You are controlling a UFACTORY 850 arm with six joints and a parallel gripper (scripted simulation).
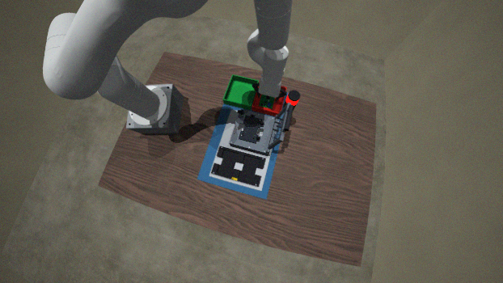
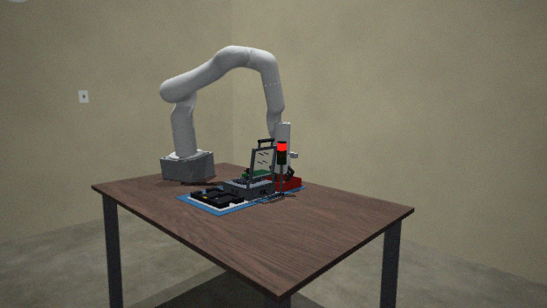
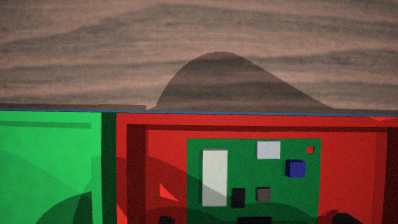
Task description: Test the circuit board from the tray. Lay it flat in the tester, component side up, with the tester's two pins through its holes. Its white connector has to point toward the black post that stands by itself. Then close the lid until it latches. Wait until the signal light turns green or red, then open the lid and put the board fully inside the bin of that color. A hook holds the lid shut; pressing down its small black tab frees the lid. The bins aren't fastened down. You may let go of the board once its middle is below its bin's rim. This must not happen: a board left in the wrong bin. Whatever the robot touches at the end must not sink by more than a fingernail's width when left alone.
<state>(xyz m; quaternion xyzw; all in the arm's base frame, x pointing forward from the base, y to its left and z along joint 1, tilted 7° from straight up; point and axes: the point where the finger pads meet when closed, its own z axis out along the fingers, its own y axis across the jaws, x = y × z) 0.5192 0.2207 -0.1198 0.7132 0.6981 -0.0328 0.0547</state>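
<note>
The green circuit board (image 3: 252, 172) lies flat, component side up, on the floor of the red bin (image 3: 160, 150), with its white connector (image 3: 215, 177) toward the left in the wrist view. My gripper (image 3: 255, 220) is open and empty just above the board; only its dark fingertips show at the bottom edge. In the top view the gripper (image 1: 267, 99) reaches down into the red bin (image 1: 279, 106). The signal light (image 1: 293, 98) glows red and also shows in the exterior view (image 2: 281, 147). The tester (image 1: 251, 133) holds no board, and its lid (image 2: 262, 160) stands open.
The green bin (image 1: 239, 92) (image 3: 50, 165) stands right beside the red bin on its left, and holds nothing. The black tray (image 1: 239, 166) sits on the blue mat in front of the tester. The arm's base (image 1: 151, 109) stands at the table's left.
</note>
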